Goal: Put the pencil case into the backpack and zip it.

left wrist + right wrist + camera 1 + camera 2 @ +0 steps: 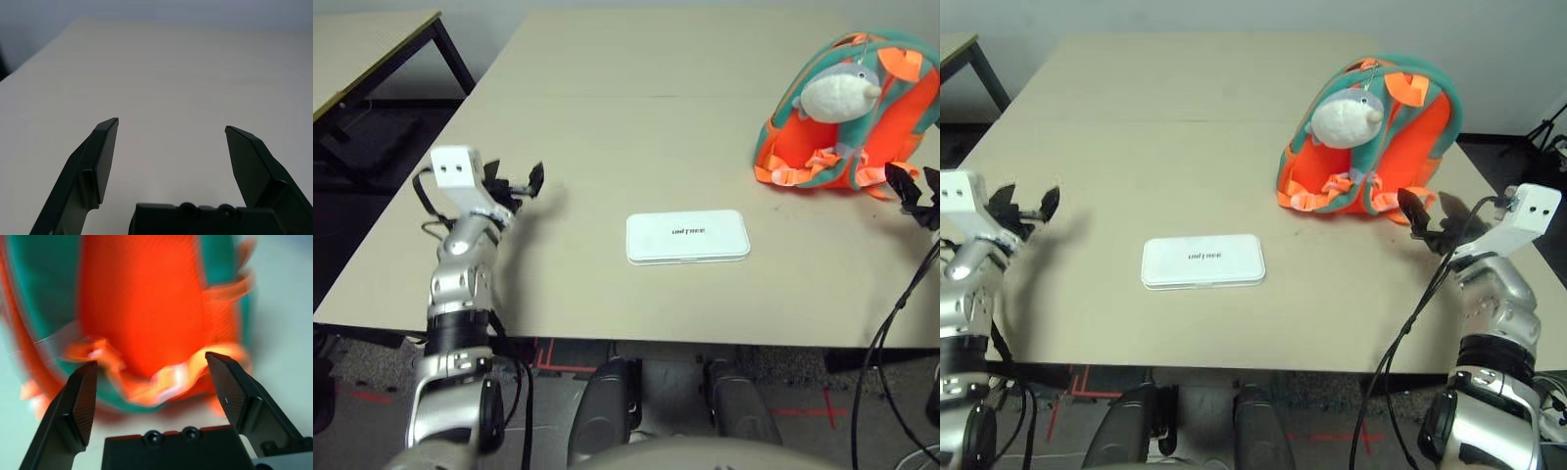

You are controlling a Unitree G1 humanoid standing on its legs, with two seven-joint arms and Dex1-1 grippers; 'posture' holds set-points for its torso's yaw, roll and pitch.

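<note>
One pencil case (1203,261), one backpack (1376,147) and one plush dolphin (1344,116) sit on one beige table (1165,117); two grippers reach in over it.

The pencil case is a flat white rectangle with rounded corners, smooth and hard-looking, with small dark "UNITREE" lettering on its upper face. It lies flat on the table, toward the robot from the backpack and off to the robot's left of it, well apart from it.

The backpack is dome-shaped, of bright orange fabric with teal trim and straps and several loose orange strap ends spread at its base. The dolphin, grey on top and white below, soft and rounded, hangs against the backpack's front, touching it.

The table top is matt and plain, with a faint seam running across it behind the pencil case.

The left gripper (514,183) hovers over the table's left part, far from the backpack and left of the pencil case. Its two black fingers (100,161) are spread wide apart, with nothing between them and touching nothing.

The right gripper (1427,221) is just beside the backpack's base, on its right near the strap ends. In the right wrist view its fingers (78,406) are spread wide, framing the orange fabric ahead; it grips nothing, and I cannot tell whether a fingertip brushes a strap.
</note>
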